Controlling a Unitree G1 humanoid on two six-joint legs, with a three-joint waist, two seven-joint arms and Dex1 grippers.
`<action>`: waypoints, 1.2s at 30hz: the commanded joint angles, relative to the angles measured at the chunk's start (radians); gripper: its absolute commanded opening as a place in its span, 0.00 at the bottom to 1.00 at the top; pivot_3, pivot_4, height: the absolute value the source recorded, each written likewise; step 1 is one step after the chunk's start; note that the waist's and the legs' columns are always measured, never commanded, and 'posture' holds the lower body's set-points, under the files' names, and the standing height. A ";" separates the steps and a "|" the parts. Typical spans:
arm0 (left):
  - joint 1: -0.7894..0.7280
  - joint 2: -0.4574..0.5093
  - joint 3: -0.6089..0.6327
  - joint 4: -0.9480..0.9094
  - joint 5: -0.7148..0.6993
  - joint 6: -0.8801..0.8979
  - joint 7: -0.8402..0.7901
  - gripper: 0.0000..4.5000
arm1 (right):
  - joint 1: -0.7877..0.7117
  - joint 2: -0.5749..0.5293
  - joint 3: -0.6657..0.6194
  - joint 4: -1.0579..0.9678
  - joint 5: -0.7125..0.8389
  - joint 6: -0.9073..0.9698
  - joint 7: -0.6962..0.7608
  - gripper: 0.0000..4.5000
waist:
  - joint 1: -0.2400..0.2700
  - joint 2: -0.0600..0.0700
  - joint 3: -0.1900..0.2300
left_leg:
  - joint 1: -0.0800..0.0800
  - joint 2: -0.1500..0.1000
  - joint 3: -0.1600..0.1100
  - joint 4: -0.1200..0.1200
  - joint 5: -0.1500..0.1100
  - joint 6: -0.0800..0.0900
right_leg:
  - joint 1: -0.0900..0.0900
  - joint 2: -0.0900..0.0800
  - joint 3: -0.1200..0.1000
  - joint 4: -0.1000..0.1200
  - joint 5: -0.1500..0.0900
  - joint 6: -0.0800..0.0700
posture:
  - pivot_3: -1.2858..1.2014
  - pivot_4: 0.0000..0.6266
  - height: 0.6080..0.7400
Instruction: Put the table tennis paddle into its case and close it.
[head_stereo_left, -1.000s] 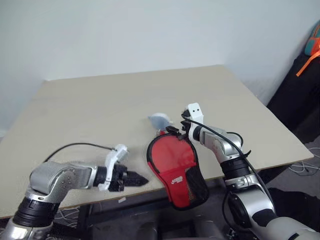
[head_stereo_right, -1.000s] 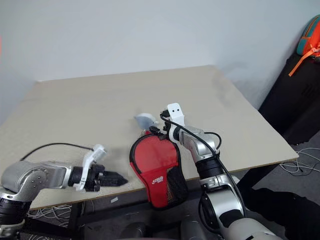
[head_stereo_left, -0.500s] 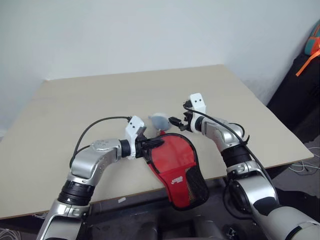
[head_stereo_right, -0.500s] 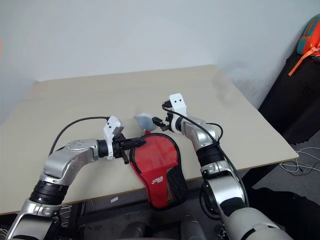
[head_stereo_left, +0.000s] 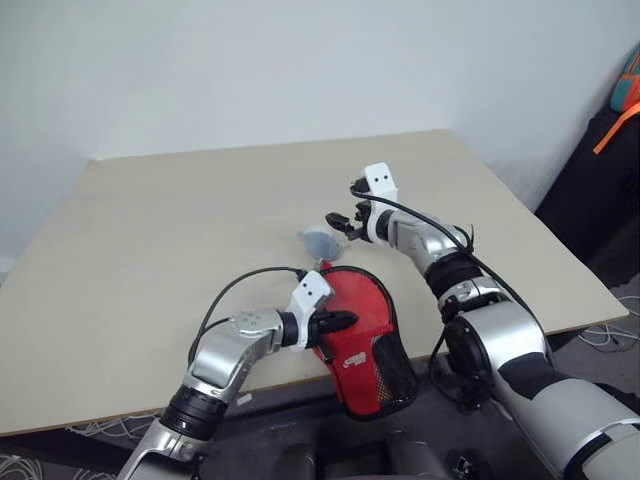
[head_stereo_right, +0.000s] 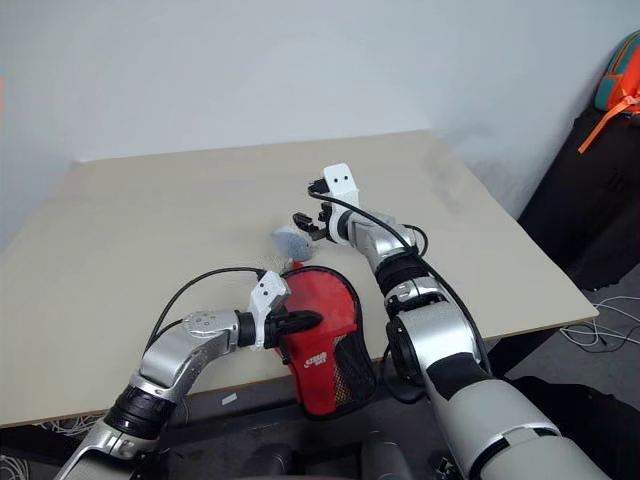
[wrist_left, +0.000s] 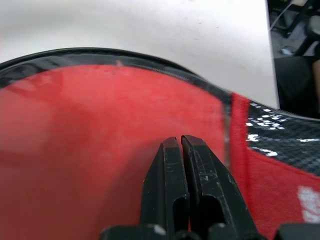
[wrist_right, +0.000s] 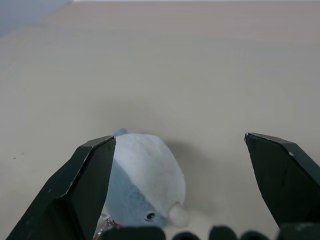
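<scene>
Case pinned at tabletop edge, closing pending.
Left gripper (head_stereo_left: 343, 320), fingers together, presses the case (head_stereo_left: 360, 335) to steady it; right gripper (head_stereo_left: 337, 222) stands wide over the plush toy.

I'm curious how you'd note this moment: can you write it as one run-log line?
left gripper: shut, over case front | right gripper: open, by pale blue and white plush toy | case: overhangs table front edge

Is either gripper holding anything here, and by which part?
Nothing is held. The left gripper is shut, its tips over the red, black-trimmed paddle-shaped case; the right gripper hangs open above a pale blue and white plush toy.
</scene>
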 joint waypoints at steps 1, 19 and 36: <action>0.004 -0.012 0.004 0.009 0.022 -0.028 0.004 0.01 | -0.060 0.025 -0.028 0.051 -0.006 -0.067 -0.019 1.00 | 0.000 0.000 0.000 | 0.000 0.000 0.000 0.000 0.000 0.000 | 0.000 0.000 0.000 0.000 0.000 0.000 | 0.52 0.00 1.00; -0.013 -0.036 -0.001 0.053 0.088 -0.078 0.008 0.01 | -0.041 0.113 -0.060 0.177 -0.057 -0.115 -0.111 1.00 | 0.000 0.000 0.000 | 0.001 0.000 -0.001 0.000 0.000 0.000 | 0.001 0.000 0.000 0.001 0.000 0.000 | 0.52 0.00 1.00; -0.048 -0.051 -0.047 0.180 0.167 -0.191 -0.034 0.00 | -0.033 0.139 -0.072 0.187 -0.091 -0.094 -0.139 0.01 | 0.000 0.000 -0.001 | 0.002 0.000 -0.001 0.000 0.000 0.000 | 0.003 0.000 -0.001 0.001 0.000 0.000 | 0.52 0.00 1.00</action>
